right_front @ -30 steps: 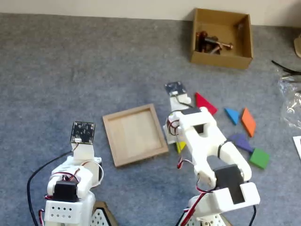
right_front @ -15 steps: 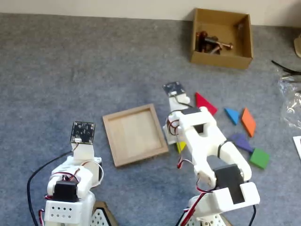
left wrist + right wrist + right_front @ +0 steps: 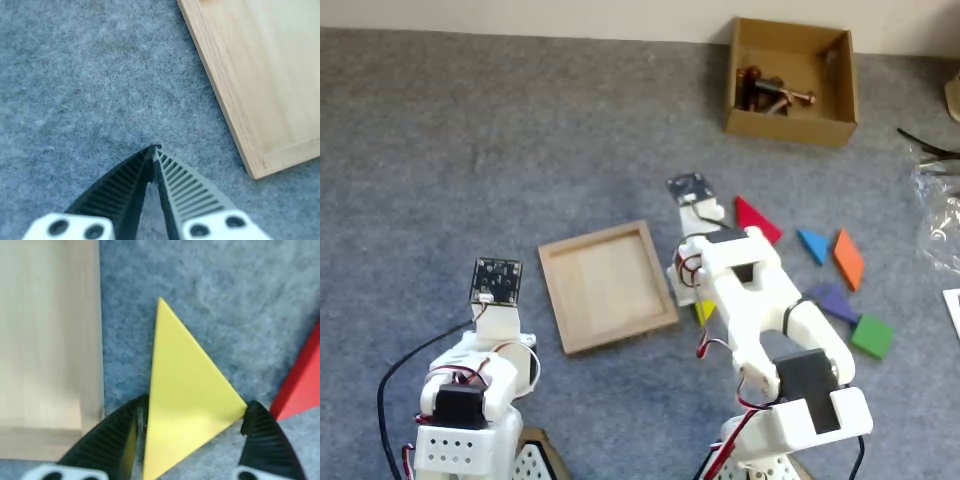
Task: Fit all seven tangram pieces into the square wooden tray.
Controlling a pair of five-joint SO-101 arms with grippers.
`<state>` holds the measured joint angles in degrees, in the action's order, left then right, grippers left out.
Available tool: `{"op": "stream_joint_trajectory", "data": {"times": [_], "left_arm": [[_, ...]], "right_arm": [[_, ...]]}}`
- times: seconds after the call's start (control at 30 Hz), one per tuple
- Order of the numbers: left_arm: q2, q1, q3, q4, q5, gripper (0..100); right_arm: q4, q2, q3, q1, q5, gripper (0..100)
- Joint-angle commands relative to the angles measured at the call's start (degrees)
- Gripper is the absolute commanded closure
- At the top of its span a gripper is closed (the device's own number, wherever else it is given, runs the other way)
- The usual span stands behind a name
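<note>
Grey felt covers the worktop (image 3: 470,150), and the wooden tray (image 3: 607,285) on it holds no pieces yet. My right gripper (image 3: 195,410) straddles the yellow triangle (image 3: 187,385), jaws apart, one at each side. The triangle lies flat just beside the tray's rim. I judge this the first pick: next I must squeeze, lift, and carry it over the rim. My left gripper (image 3: 154,149) hovers by the tray's corner, jaws pressed together.

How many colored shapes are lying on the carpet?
6. The yellow triangle lies by the tray, half under the right arm. Beyond it: red triangle, blue triangle, orange piece, purple piece, green square. A seventh may be hidden.
</note>
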<state>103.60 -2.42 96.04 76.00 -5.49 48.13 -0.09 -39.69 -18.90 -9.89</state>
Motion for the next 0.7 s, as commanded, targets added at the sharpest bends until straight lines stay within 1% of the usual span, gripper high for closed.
{"op": "stream_joint_trajectory", "data": {"times": [0.0, 0.13, 0.3, 0.43, 0.67], "left_arm": [[0.40, 0.84, 1.10, -0.09, -0.44, 99], [0.40, 0.84, 1.10, -0.09, -0.44, 99], [0.40, 0.84, 1.10, -0.09, -0.44, 99], [0.40, 0.84, 1.10, -0.09, -0.44, 99], [0.40, 0.84, 1.10, -0.09, -0.44, 99]], "right_arm": [[0.40, 0.22, 1.45, -0.75, -0.70, 74.3], [0.40, 0.22, 1.45, -0.75, -0.70, 79.6], [0.48, 0.22, 1.45, -0.75, -0.70, 83.5], [0.40, 0.22, 1.45, -0.75, -0.70, 89.9], [0.84, 0.22, 3.47, -0.75, -0.88, 90.1]]}}
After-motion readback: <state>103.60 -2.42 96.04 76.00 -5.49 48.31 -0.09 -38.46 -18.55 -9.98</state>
